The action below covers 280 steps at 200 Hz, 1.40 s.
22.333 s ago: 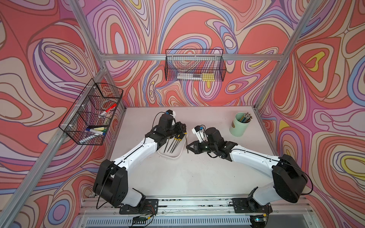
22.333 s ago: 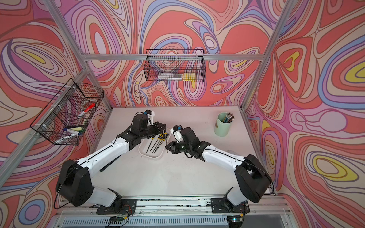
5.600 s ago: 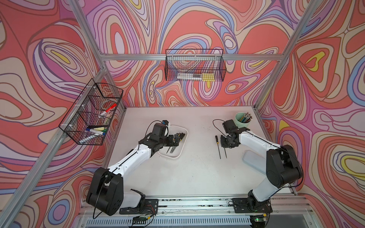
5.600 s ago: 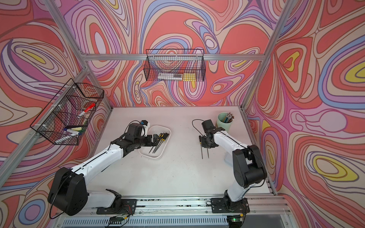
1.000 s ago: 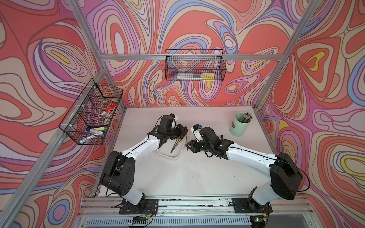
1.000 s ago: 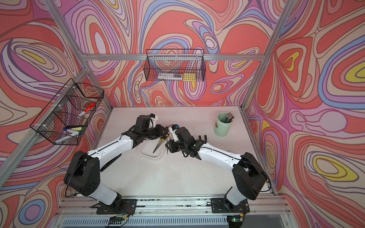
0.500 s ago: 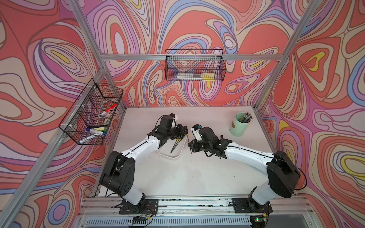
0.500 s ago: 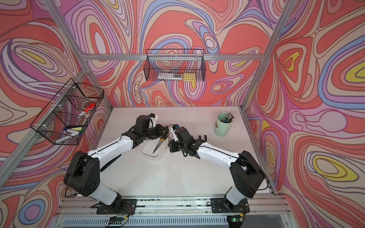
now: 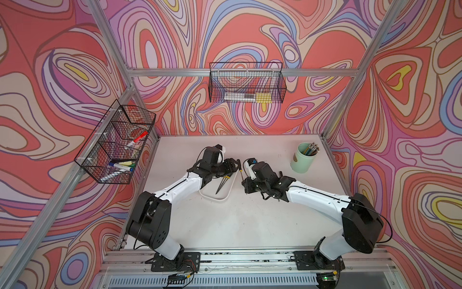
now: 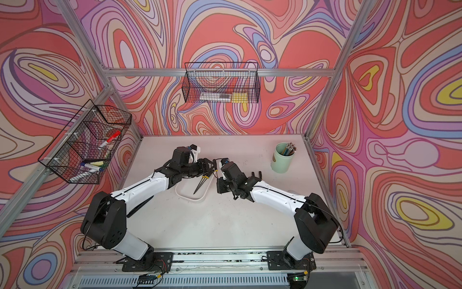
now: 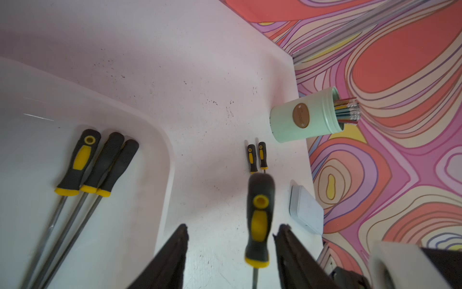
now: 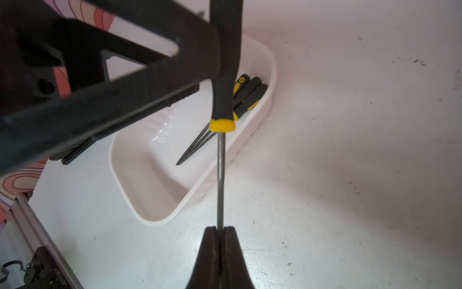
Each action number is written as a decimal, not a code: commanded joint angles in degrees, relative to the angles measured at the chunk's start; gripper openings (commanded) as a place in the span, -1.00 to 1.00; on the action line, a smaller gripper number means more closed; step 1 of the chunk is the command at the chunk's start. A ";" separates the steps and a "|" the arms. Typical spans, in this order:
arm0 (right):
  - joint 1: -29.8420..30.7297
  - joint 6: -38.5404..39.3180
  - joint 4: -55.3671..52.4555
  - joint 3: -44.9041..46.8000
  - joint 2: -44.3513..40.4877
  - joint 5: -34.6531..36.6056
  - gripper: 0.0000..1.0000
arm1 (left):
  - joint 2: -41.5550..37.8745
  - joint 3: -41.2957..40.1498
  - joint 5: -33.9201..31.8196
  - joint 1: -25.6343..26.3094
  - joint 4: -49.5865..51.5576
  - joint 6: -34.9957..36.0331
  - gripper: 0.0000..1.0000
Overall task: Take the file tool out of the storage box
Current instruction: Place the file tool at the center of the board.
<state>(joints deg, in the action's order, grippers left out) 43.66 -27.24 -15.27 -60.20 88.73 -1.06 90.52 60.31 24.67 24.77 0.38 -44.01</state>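
The right claw (image 12: 220, 229) is clamped on the shaft of a file (image 12: 220, 175), held clear just beside the box (image 12: 155, 221); the left claw (image 11: 231, 230) stands apart around its handle. Two files (image 11: 257, 157) lie on the bench (image 11: 200, 75), three more (image 11: 100, 165) lie in the box: roughly half seems left.

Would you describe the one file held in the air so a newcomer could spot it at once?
Start at the white storage box mid-table. Beside it, the right gripper pinches a file by its metal shaft, the handle between the open fingers of the left gripper. Three files lie in the box and two near the green pencil cup; only this one is airborne.
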 commanded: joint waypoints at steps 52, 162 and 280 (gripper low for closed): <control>0.00 -0.44 -18.24 -4.47 -2.79 18.62 -1.00 | -5.39 2.03 -6.74 0.16 13.11 13.26 0.99; -9.63 1.48 -21.65 -5.38 6.46 12.65 -1.00 | -14.03 -6.30 -7.35 0.16 13.98 15.89 0.99; -12.37 0.81 -17.87 -1.24 14.06 12.68 -1.00 | -15.05 -9.27 -8.74 0.17 13.50 15.55 0.98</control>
<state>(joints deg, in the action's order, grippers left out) 31.92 -26.13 -34.68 -62.19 100.82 10.94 76.60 52.01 16.91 24.77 13.65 -29.30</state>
